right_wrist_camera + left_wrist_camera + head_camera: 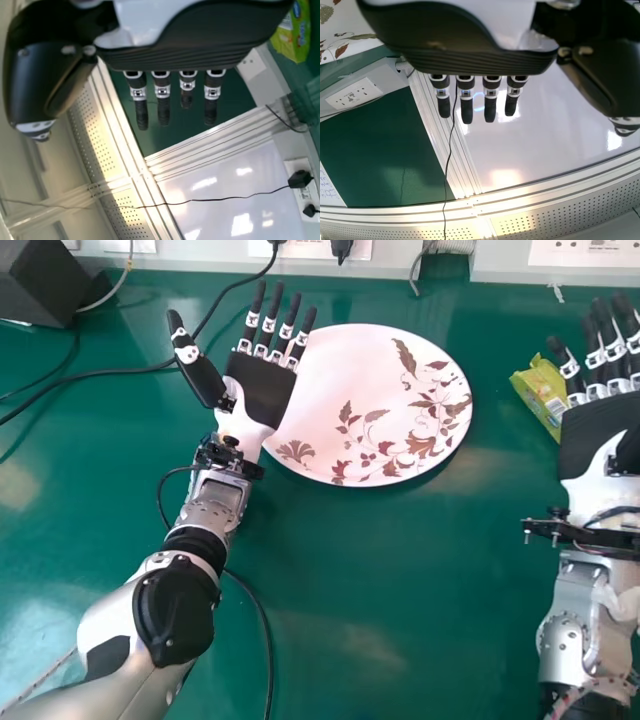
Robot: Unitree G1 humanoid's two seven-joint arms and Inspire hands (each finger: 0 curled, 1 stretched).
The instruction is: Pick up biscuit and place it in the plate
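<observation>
We can read no text; print on the packet (536,387), toward the far edge of the counter (400,590), is too small.

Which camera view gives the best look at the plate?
The head view: it shows nearly the whole plate, its leaf pattern clear, with the left hand overlapping one edge. The left wrist view catches a patterned part of it, beyond the hand.

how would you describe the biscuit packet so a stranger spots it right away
On the green table, find the large pale plate with brown leaves, then look right to the robot's right hand. Partly hidden by that hand lies the biscuit packet, its yellow-green wrapper and white label setting it apart from the plate and black cables.
</observation>
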